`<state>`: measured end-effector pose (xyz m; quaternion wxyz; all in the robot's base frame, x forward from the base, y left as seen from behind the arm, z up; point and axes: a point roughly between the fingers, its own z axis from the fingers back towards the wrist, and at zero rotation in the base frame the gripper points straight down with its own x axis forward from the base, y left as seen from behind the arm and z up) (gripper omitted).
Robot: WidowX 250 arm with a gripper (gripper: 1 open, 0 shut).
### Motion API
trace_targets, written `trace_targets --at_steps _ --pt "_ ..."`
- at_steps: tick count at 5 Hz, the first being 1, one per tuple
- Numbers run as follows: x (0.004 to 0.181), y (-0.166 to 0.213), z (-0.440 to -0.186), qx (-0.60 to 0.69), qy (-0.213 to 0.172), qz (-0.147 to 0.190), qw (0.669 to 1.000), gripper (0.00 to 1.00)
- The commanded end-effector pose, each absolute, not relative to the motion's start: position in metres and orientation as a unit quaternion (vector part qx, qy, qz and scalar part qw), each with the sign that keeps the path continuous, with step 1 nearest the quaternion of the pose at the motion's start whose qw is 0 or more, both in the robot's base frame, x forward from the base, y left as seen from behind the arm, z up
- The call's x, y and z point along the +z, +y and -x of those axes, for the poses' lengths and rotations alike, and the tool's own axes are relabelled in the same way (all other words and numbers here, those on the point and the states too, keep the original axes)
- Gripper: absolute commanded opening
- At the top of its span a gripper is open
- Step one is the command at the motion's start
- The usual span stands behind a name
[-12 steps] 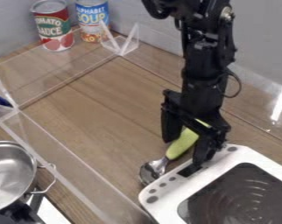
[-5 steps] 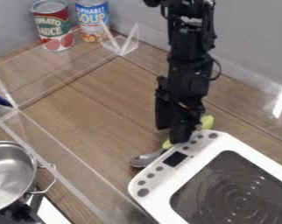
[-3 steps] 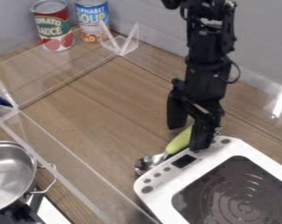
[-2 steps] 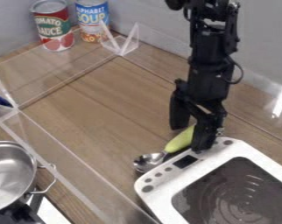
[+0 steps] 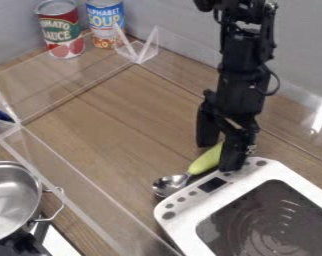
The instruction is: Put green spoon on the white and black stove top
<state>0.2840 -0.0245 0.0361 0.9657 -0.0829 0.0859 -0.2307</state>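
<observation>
Gripper (image 5: 221, 146), black, one: reaching down from the far right, jaws spread, one finger left of the other, above the handle end of the spoon
Green spoon (image 5: 204, 162), one: yellow-green handle, shiny metal bowl; lying on the wooden table (image 5: 100, 123) just beside the far left corner of the stove top, bowl to the left, handle running right and far toward the gripper; contact with stove or fingers cannot be told
White and black stove top (image 5: 260, 218), one: near right, white rim, dark ringed surface, small button panel, partly cut off by the view
Steel pot (image 5: 14, 201), one: near left, handle on its right side
Cans, two, far left: tomato sauce (image 5: 61, 30), red and green; alphabet soup (image 5: 105, 23), blue and orange, to its right
</observation>
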Motion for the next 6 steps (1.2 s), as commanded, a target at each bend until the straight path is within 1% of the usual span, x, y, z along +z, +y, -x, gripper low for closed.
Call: trace_targets --at_steps 1,3,5,6 --pt "0.046 -0.03 -0.284 -0.231 0.074 0.083 0.966 1.0" --pt "0.048 -0.022 -0.282 -0.231 0.08 0.086 0.966 1.0" --pt "0.051 -0.027 -0.273 -0.194 0.081 0.091 0.973 1.0" --pt "0.051 -0.029 -0.271 -0.209 0.083 0.09 0.97 1.0"
